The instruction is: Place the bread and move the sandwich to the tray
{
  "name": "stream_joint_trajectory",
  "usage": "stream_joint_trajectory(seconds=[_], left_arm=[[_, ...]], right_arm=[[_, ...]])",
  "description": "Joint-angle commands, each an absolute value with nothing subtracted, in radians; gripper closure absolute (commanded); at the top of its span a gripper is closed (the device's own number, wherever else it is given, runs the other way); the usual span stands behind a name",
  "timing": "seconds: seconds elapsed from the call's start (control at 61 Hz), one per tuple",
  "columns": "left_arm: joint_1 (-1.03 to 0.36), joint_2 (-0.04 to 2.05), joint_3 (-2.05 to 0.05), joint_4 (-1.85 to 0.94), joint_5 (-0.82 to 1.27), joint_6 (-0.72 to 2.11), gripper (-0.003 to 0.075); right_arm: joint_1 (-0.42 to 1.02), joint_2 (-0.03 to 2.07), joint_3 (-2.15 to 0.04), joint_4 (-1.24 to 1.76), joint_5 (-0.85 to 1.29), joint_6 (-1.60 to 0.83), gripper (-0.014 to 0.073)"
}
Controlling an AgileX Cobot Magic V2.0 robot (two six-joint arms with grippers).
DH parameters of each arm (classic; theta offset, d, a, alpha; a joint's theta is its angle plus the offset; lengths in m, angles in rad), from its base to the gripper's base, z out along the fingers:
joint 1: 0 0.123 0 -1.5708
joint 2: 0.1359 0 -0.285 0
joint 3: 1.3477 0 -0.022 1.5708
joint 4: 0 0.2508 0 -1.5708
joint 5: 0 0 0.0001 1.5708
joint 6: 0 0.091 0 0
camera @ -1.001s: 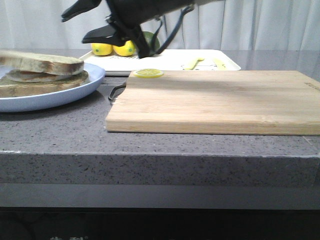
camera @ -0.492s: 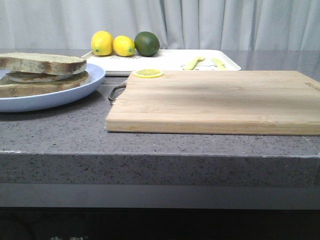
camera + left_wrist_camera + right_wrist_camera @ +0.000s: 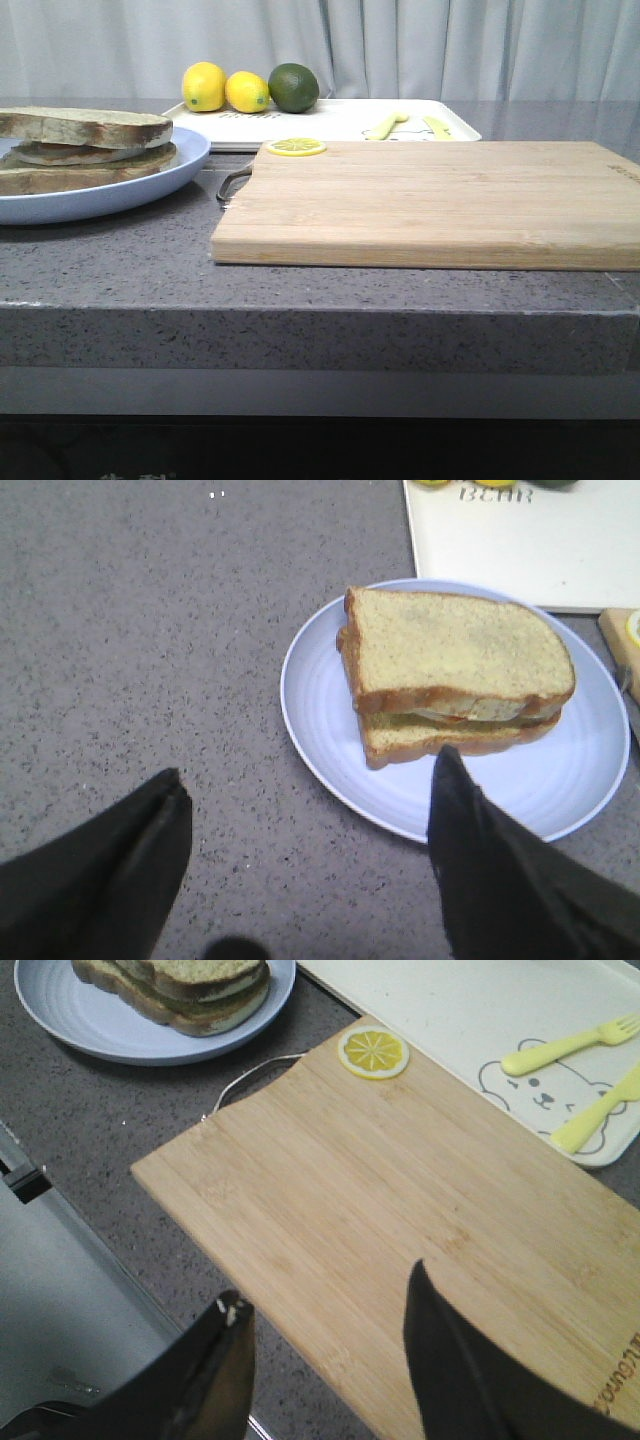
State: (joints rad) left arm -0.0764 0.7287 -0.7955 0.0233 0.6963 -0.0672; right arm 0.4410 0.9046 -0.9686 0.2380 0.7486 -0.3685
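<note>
The sandwich lies on a pale blue plate at the table's left. Its top slice is the bread, pale greenish-tan with a brown crust, and a strip of egg white shows between the slices. My left gripper hangs open over the counter just beside the plate, one finger overlapping its rim, nothing between the fingers. My right gripper is open over the near edge of the cutting board. The white tray stands behind the board. Neither gripper shows in the front view.
Two lemons and a lime sit at the tray's back left. A yellow fork and a yellow knife lie on its right part. A lemon slice rests on the board's far left corner, and a wire loop sticks out of the board's left side.
A second ago a dark arm with an open gripper hung above the plate and tray in the front view. It has left that view. The sandwich, plate and board have not moved.
</note>
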Motion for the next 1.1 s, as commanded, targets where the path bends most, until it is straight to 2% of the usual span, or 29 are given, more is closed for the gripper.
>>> stream_joint_trajectory(seconds=[0.0, 0.23, 0.427, 0.558, 0.755, 1.083], left_arm=[[-0.085, 0.77, -0.845, 0.042, 0.686, -0.068, 0.0225], [-0.083, 0.967, -0.966, 0.083, 0.835, -0.068, 0.0225], [0.002, 1.147, -1.073, 0.057, 0.889, -0.065, 0.0225], [0.097, 1.251, -1.136, -0.083, 0.887, 0.042, 0.0225], [0.222, 1.376, -1.189, -0.467, 0.891, 0.292, 0.0225], [0.242, 1.533, -1.201, -0.639, 0.871, 0.362, 0.0225]], right_arm=[[0.438, 0.843, -0.947, 0.228, 0.69, -0.356, 0.0223], [0.438, 0.799, -0.925, 0.228, 0.711, -0.356, 0.0223], [0.438, 0.805, -0.925, 0.228, 0.711, -0.356, 0.0223], [0.438, 0.805, -0.925, 0.228, 0.711, -0.356, 0.0223], [0.438, 0.805, -0.925, 0.228, 0.711, -0.356, 0.0223], [0.438, 0.805, -0.925, 0.228, 0.711, -0.356, 0.0223]])
